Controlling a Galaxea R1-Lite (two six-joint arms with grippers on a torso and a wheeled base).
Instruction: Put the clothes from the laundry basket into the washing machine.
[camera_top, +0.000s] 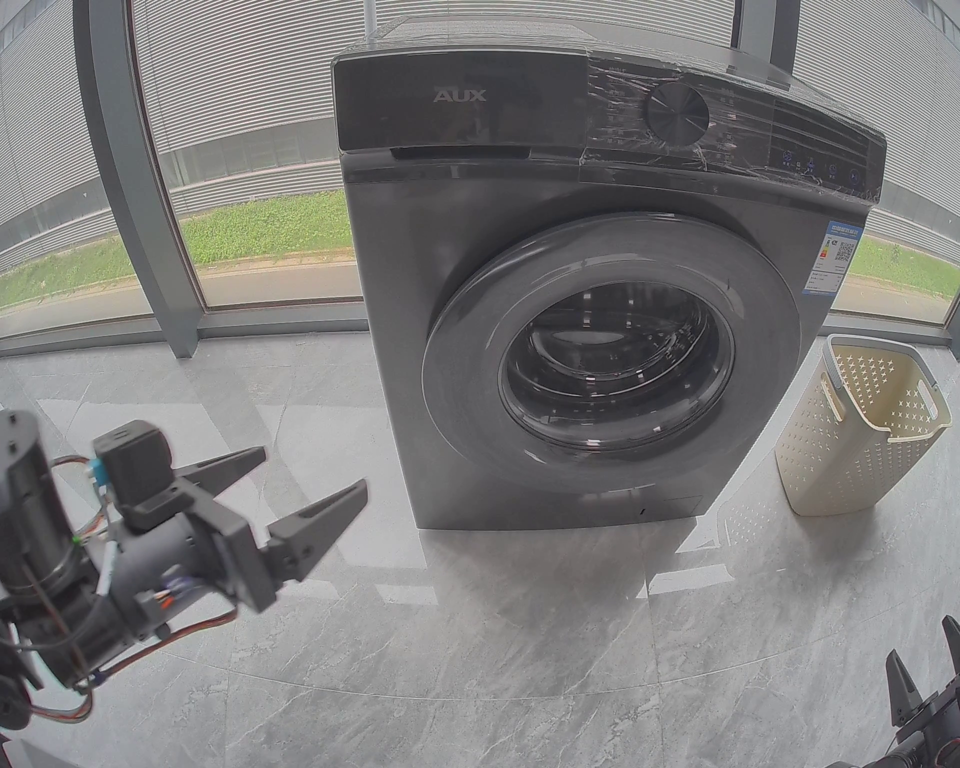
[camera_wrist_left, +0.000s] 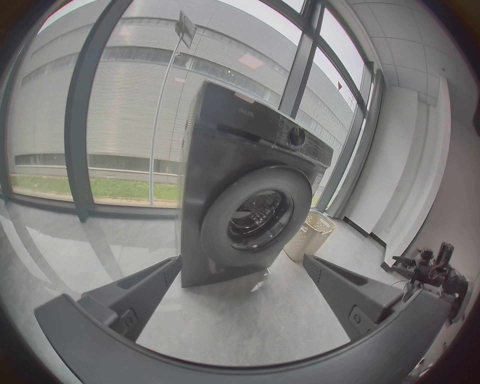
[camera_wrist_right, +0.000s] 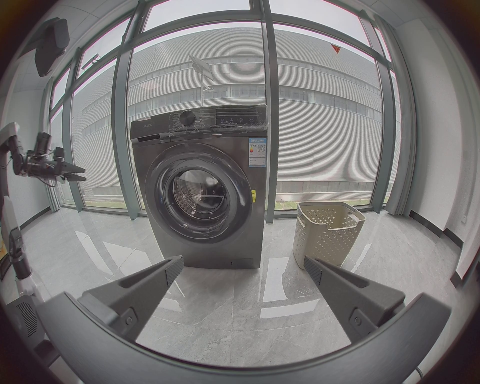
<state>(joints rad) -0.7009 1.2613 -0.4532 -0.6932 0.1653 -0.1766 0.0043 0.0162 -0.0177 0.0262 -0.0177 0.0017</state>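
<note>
Left gripper (camera_top: 312, 470), right gripper (camera_wrist_right: 242, 261): wide apart, empty | washing machine (camera_top: 600, 350): sticker (camera_top: 838, 257) at front corner

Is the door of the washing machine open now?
No, the round door of the washing machine sits shut, flat against its front.

Soft, even daylight comes through the tall windows (camera_top: 250, 150) behind the washing machine (camera_top: 600, 300), laying pale reflections on the glossy floor (camera_top: 520, 620) and faint glare on the door glass (camera_top: 615, 365), while both wrist views bow strongly and darken at their rims.
</note>
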